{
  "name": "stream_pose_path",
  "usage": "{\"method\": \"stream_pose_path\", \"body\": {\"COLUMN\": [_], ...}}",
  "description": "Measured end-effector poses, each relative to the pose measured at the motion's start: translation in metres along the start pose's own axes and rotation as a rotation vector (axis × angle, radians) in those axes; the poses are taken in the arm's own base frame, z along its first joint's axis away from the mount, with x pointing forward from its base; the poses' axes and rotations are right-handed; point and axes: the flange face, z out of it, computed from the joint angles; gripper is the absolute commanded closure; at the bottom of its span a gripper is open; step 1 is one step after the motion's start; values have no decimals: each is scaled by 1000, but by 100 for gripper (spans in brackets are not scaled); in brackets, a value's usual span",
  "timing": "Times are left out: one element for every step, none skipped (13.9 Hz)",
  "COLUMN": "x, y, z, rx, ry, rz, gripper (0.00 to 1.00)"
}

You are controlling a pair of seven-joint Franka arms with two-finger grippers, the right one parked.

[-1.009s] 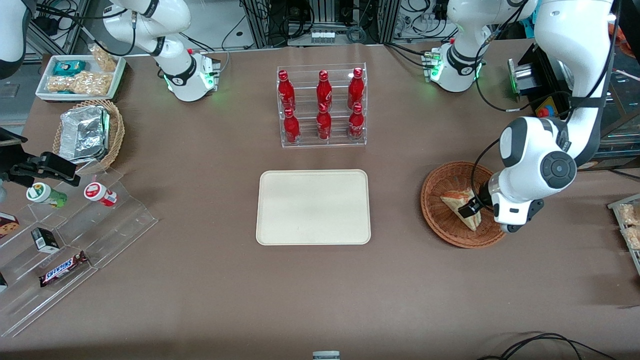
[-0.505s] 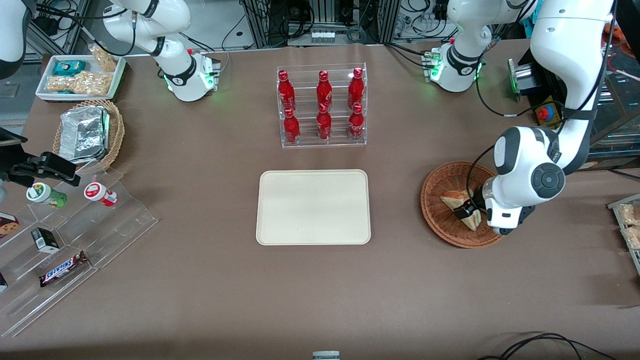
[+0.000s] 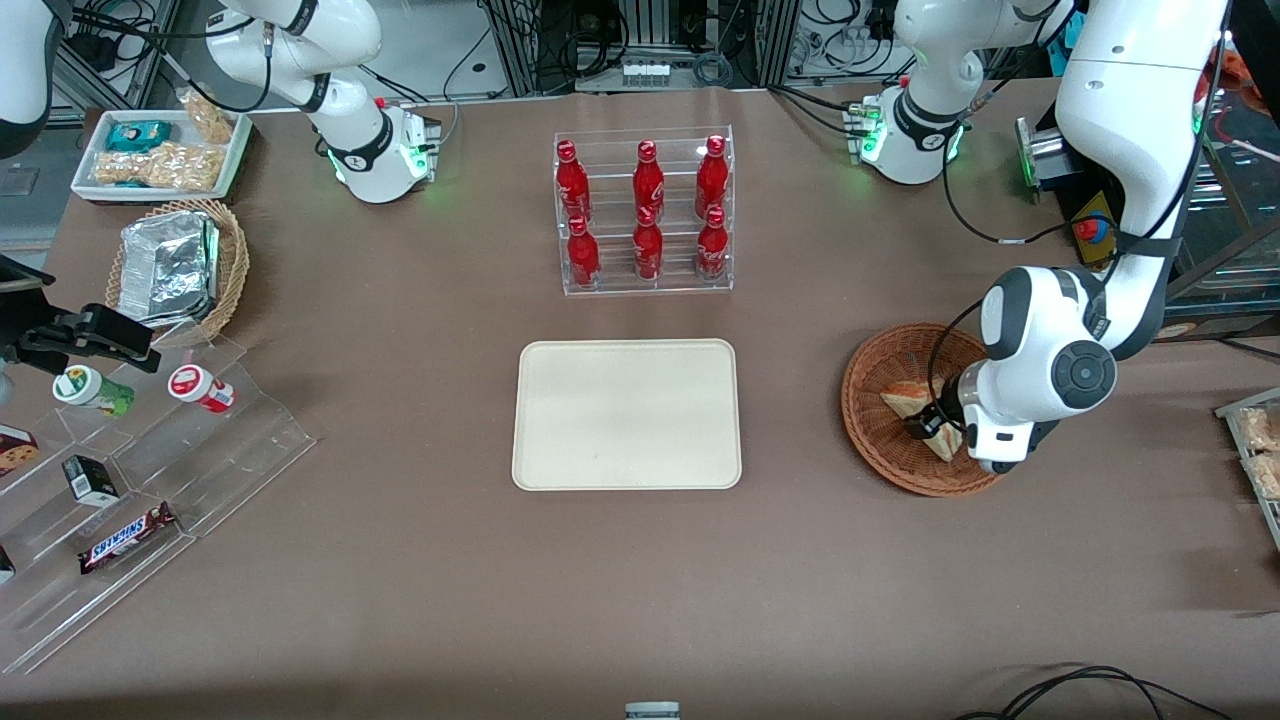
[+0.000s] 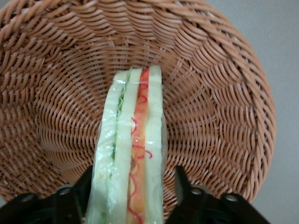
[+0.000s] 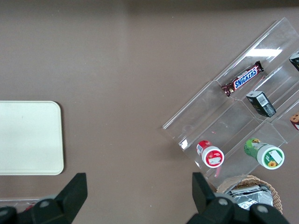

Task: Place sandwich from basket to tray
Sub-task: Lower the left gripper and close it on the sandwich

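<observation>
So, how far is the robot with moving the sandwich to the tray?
Early stage. Done: the left gripper is down in the wicker basket, fingers either side of the sandwich. In hand: closing on it; a gap shows. Left: lifting it and carrying it to the bare cream tray.

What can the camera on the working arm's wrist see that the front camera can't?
Only the wrist view shows the sandwich's layers edge-on, green and orange-red filling between pale bread, with the gripper's fingers on either side. Of the two, only the front view shows the tray, bare, and the red bottles in their rack. Both show the sandwich inside the basket.
</observation>
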Motion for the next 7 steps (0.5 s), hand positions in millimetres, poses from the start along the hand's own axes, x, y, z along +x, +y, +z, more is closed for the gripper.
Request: {"method": "stream_pose_path", "body": {"x": [2,4,5,6,7,9,11], "y": [-1,-2,-2,0,1,3,6], "z": [-1,-3,-4,-6,-11,-18,-31], "rx": [-3,-5,-8,-12,-17,-18,-9], "ry": [1,3,5,8,13,15,11], "rz": [-9,-12,-13,-13,-12,-11,-8], "gripper": [91,94,95,95,94,94,94]}}
